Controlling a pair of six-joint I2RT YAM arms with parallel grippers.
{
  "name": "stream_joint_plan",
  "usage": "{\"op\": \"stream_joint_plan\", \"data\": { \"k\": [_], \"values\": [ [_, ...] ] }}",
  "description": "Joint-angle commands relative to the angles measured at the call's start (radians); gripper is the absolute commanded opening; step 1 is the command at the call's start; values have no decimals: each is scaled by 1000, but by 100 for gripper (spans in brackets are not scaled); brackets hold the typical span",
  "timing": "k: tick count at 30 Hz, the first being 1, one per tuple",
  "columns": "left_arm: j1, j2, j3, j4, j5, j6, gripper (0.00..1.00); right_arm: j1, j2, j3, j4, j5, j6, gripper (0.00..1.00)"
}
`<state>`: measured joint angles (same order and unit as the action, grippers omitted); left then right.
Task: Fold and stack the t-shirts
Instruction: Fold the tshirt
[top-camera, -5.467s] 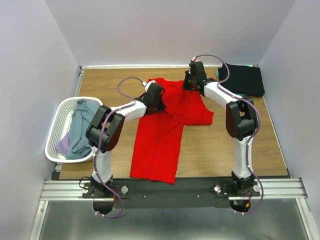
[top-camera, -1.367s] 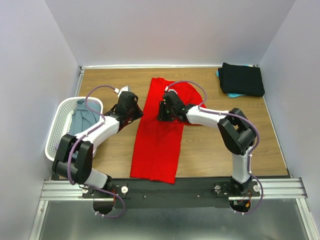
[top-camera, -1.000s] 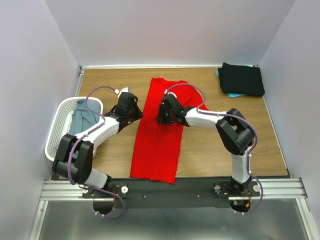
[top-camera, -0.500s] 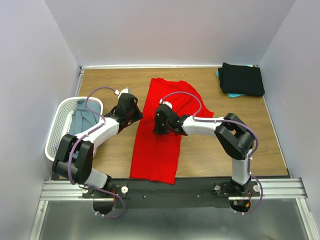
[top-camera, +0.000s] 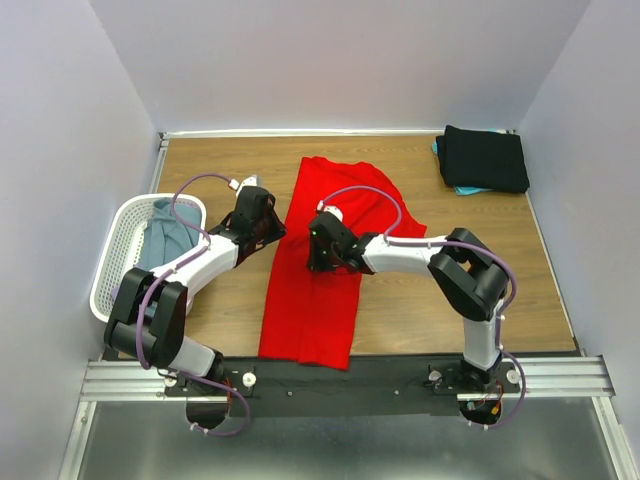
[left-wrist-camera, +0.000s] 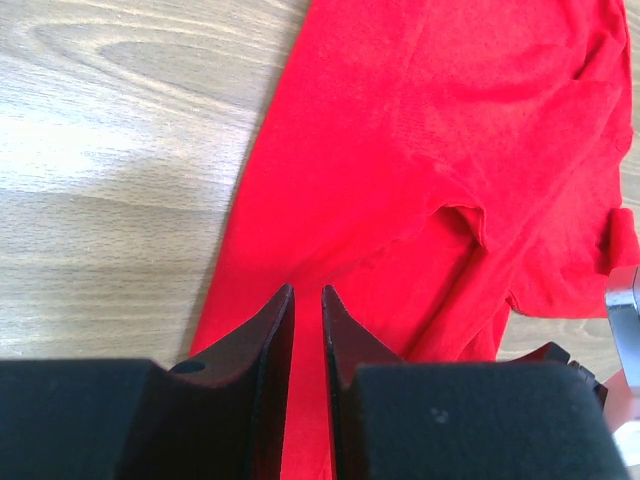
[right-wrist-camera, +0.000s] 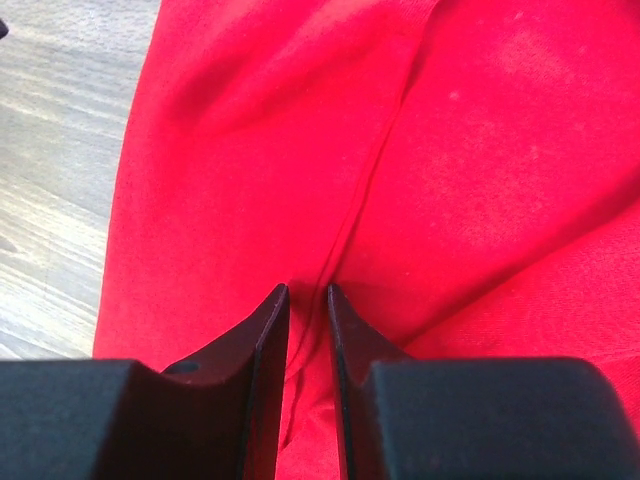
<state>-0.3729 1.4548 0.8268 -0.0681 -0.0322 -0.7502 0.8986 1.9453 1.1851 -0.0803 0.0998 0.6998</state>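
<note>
A bright red t-shirt (top-camera: 318, 280) lies lengthwise down the middle of the table, its right side folded in over the body. My right gripper (top-camera: 316, 256) is pressed down on its middle. In the right wrist view the fold's edge (right-wrist-camera: 375, 170) runs in between the two fingers of the right gripper (right-wrist-camera: 307, 290), which stand open by a narrow gap. My left gripper (top-camera: 268, 224) hovers at the shirt's left edge (left-wrist-camera: 235, 230). The left gripper (left-wrist-camera: 306, 292) is narrowly open with nothing held. A folded black t-shirt (top-camera: 485, 158) rests on a teal one (top-camera: 441, 148) at the back right.
A white mesh laundry basket (top-camera: 112, 262) stands at the table's left edge and holds a grey-blue shirt (top-camera: 162, 250) and a lavender one (top-camera: 127, 291). Bare wood (top-camera: 460, 270) shows right of the red shirt. Walls enclose the table on three sides.
My right gripper has slid a little nearer and to the left along the red shirt, and its jaws have narrowed. The left arm has moved up and to the left.
</note>
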Motion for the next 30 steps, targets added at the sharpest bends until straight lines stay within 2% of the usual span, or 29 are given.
{"op": "stream_joint_plan", "data": {
  "k": [1,9,14,17,30],
  "values": [
    [6,-8,-12,21,18,14,25,14,-22,-1,-19,15,3,29],
    [8,-7,-14,24,18,17,24,17,-14,8,-21,14,1,27],
    [8,-10,-15,24,20,17,24,20,-40,-4,-26,28,4,13],
    [8,-8,-15,24,20,17,24,22,-54,-10,-29,31,4,9],
    [8,-4,-15,28,23,18,24,39,-103,-47,-36,40,18,6]
  ]
}}
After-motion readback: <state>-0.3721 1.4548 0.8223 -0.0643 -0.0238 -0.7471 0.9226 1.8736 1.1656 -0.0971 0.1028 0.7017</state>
